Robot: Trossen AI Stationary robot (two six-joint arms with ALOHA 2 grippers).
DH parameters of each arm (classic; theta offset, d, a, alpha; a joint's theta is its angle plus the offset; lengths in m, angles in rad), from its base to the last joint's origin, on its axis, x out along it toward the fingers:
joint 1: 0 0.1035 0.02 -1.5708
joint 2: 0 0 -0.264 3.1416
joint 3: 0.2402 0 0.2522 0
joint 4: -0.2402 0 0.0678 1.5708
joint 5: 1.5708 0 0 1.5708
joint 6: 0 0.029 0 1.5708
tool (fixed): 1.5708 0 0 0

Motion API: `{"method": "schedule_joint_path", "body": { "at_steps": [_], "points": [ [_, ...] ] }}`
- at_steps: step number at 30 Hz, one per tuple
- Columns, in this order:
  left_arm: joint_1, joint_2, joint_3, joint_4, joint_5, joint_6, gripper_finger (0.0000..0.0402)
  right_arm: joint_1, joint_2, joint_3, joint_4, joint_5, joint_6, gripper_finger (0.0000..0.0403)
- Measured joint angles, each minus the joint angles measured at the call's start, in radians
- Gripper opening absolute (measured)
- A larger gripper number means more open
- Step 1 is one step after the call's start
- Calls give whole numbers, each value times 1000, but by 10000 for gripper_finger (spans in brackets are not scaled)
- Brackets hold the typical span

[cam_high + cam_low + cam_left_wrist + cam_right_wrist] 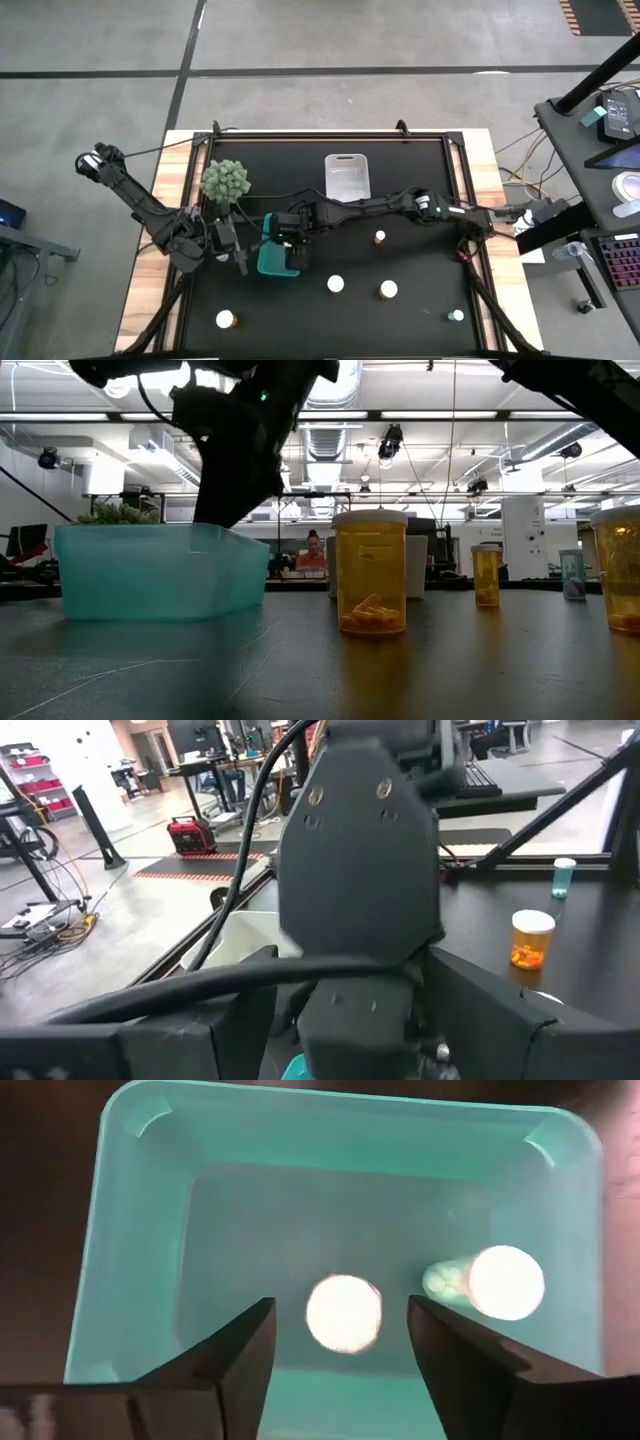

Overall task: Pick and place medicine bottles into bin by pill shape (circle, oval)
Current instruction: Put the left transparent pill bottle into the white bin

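Dark fingers [230, 1365] of the right pincer [340, 1342] are gaping wide over the teal bin [140, 1230], above two white-capped bottles [343, 1313]; withdrawing low risks clipping its rim.

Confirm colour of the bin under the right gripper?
Teal bin, translucent; clearest in the right wrist view.

I can't make out any readable text from here. The amber medicine bottle [371, 571] nearest the low camera shows no label I can read, and neither do the white caps [344, 1313] inside the teal bin [140, 1240]. The monitors and papers on the side desk [612, 120] are too small to read, as is the red generator [192, 834].
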Motion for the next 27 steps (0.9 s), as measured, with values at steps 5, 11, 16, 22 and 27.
{"method": "schedule_joint_path", "body": {
  "at_steps": [5, 11, 16, 22, 27],
  "points": [
    [0, 0, 5, 12, -1, -10, 233, 7, -75, 0, -77, 5, -31, 227],
    [0, 49, 4, 164, 23, -10, 233, 72, -212, -110, -113, 48, -67, 215],
    [0, 126, 12, 259, 59, -9, 233, 130, -391, -367, 14, 102, -81, 207],
    [0, 221, 21, 374, 58, -65, 233, 153, -647, -763, 314, 109, -112, 203],
    [0, 319, 21, 528, 61, -223, 233, 148, -825, -1044, 630, 111, -192, 203]
  ]
}}
